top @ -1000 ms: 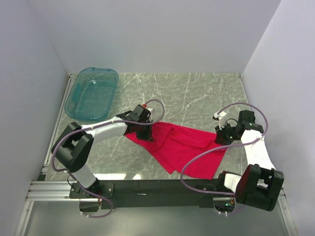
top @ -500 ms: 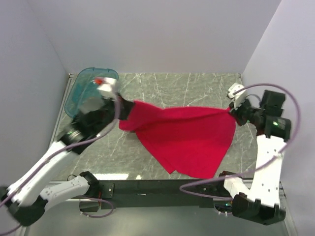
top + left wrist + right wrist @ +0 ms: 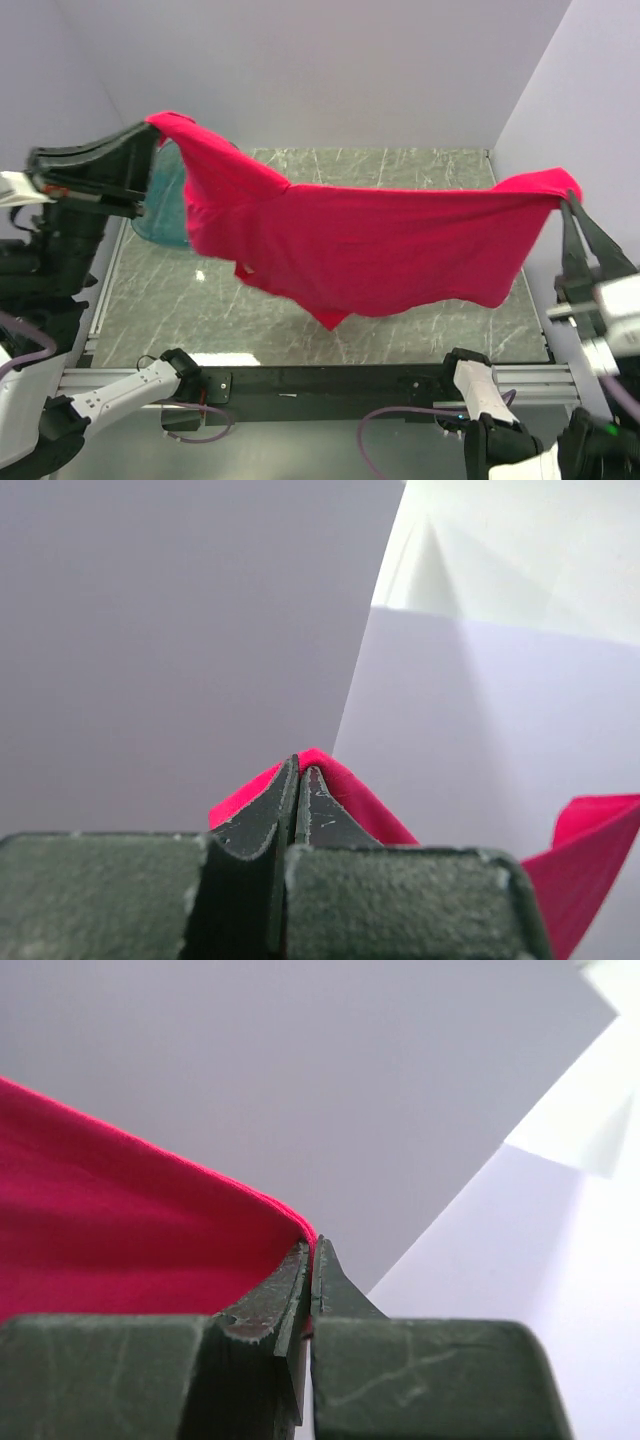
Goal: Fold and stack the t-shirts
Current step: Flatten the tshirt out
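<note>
The red t-shirt (image 3: 370, 250) hangs stretched in the air between both arms, high above the marble table (image 3: 400, 180). My left gripper (image 3: 155, 132) is shut on its upper left corner, and red cloth (image 3: 345, 785) pokes out past the closed left gripper (image 3: 301, 765). On the far right, my right gripper (image 3: 568, 200) is shut on the other top corner, with the fabric (image 3: 130, 1230) spreading left from the pinched right gripper (image 3: 312, 1247). The shirt's lower edge sags toward the table at centre left.
A translucent teal plastic tub (image 3: 165, 205) sits at the table's back left, mostly hidden behind the raised shirt and left arm. White walls enclose the back and sides. An aluminium rail (image 3: 330, 378) runs along the near edge.
Both arms have lifted sharply up and apart, raising the shirt off the table and spreading it wide in the air. Both grips stayed closed on the corners.
</note>
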Robot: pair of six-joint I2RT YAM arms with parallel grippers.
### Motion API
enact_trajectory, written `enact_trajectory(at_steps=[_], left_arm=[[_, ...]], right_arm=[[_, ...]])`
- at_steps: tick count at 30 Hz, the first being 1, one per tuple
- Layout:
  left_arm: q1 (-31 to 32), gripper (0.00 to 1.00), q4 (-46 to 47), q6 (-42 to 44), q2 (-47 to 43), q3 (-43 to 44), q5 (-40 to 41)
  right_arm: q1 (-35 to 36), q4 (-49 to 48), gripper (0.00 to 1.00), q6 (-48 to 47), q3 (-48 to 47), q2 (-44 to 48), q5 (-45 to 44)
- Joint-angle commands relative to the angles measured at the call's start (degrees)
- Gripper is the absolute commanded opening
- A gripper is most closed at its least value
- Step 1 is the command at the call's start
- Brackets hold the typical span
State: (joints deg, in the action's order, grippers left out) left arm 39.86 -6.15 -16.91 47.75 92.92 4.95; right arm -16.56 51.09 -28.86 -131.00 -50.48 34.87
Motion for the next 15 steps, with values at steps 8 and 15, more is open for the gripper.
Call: enact_trajectory(at_steps=[8, 15], left_arm=[[0.13, 0.00, 6.33, 8.47, 10.58, -2.64, 11.04], [-3.81, 0.00, 8.60, 2.41, 24.66, -15.22, 7.80]], right_arm=[[-0.32, -13.28, 0.00, 10.05, 20.48, -4.37, -9.57], [-0.23, -24.70, 0.00, 7.24, 55.43, -3.48, -5.26]])
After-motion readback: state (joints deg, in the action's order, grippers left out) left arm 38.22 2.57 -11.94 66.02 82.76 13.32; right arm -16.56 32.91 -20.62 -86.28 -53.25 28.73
